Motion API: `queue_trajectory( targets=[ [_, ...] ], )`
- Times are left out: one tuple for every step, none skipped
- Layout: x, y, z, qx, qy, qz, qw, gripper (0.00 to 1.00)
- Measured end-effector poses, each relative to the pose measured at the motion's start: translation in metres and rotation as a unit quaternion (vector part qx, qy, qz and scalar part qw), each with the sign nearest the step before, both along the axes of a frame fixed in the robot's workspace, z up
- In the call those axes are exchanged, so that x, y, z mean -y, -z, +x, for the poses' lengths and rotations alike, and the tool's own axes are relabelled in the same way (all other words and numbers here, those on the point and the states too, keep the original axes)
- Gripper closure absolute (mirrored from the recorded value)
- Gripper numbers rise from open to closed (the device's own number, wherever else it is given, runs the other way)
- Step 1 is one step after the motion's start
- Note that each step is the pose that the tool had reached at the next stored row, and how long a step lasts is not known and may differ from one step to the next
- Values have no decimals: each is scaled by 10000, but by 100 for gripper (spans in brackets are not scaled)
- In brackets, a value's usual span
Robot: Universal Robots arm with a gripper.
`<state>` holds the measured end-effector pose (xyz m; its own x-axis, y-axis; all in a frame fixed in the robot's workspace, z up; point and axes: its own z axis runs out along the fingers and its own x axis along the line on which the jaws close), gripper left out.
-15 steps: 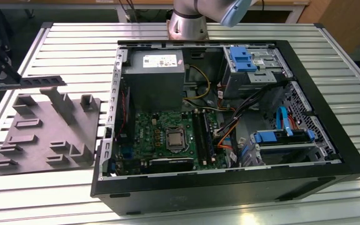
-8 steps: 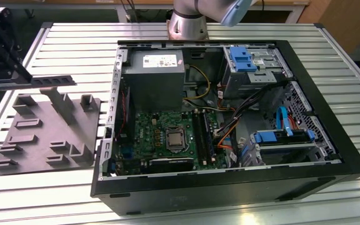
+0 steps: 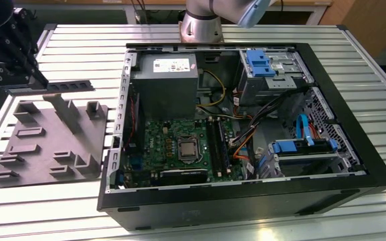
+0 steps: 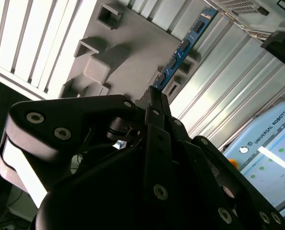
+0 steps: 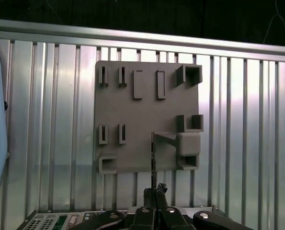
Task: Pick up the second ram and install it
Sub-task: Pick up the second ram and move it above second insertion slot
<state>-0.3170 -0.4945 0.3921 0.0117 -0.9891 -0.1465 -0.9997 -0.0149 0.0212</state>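
My black gripper point(image 4: 155, 96) is clenched on the middle of the second ram point(image 4: 185, 44), a slim blue-green memory stick, and holds it in the air above the grey moulded plastic tray point(image 3: 38, 150). The tray lies on a ribbed silver metal counter point(image 3: 79, 45), beside an open black computer case point(image 3: 354, 168). Brown wooden furniture point(image 3: 374, 25) stands behind the counter.

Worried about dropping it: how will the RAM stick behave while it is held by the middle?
The second ram looks thin and rigid, so it is likely light and won't droop. Held near the middle by the gripper, it may pivot if bumped.
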Motion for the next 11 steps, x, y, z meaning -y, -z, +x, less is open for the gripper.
queue_trajectory(
  targets=[
    [0,0,21,0,0,0,10000,88],
    [0,0,41,0,0,0,10000,88],
    [0,0,62,0,0,0,10000,88],
    [0,0,81,0,0,0,10000,88],
    [0,0,101,0,0,0,10000,88],
    [0,0,121,0,0,0,10000,88],
    [0,0,140,0,0,0,10000,88],
    [0,0,161,0,0,0,10000,88],
    [0,0,182,0,0,0,10000,88],
    [0,0,201,0,0,0,10000,88],
    [0,0,221,0,0,0,10000,88]
  ],
)
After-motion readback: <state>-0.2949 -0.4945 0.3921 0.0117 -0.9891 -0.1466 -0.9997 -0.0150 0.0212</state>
